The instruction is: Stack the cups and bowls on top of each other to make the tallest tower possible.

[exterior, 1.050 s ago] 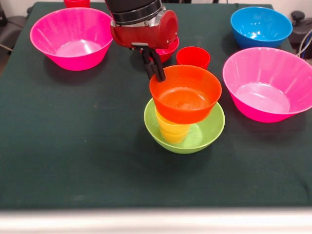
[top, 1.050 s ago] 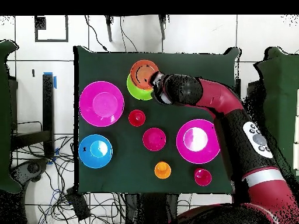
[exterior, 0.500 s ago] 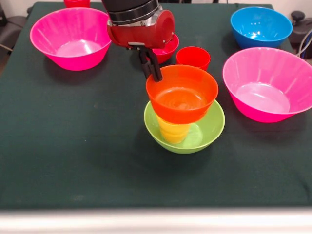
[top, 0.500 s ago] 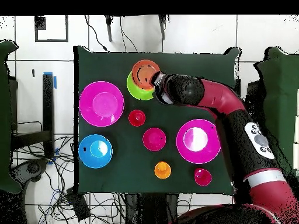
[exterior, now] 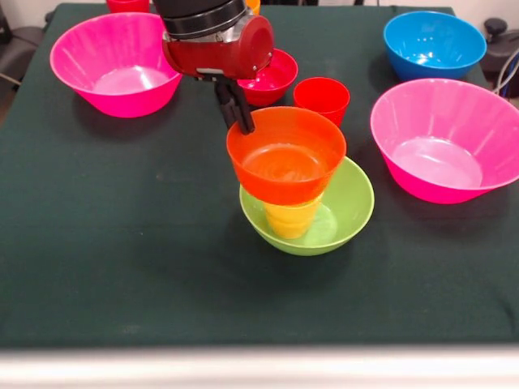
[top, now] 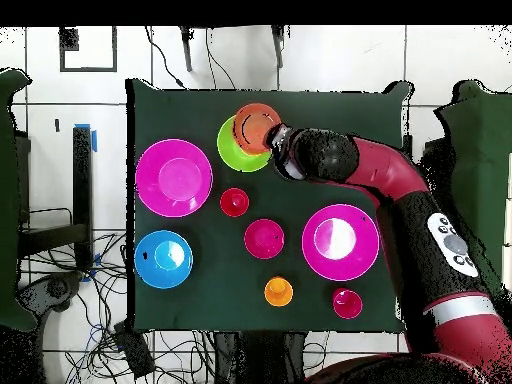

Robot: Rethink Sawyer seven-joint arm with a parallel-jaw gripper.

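Front view shows the hand [exterior: 241, 117] pinching the far-left rim of the orange bowl [exterior: 285, 156], one finger inside and one outside. That bowl sits atop the yellow cup [exterior: 292, 219], which stands in the green bowl [exterior: 345, 212] at mid-desk [exterior: 122, 243]. The orange bowl looks off-centre, hanging out to the left of the cup and the green bowl's edge; whether it rests on the cup's rim or is carried just above it, I cannot tell.

Overhead, the orange bowl [top: 255, 125] likewise overlaps only one side of the green bowl [top: 232, 150], with the arm [top: 350, 165] reaching in from beside it.

The step in hand seems to be taking this bowl off the tower. Next it needs setting down on the table by the green bowl, level, before the fingers let go; released as it stands, it would likely tip off.

Spare pieces wait around: a red cup [exterior: 321, 97] and crimson bowl [exterior: 268, 77] just behind, pink bowls [exterior: 442, 138] [exterior: 117, 61] either side, a blue bowl [exterior: 434, 42] at the far right.
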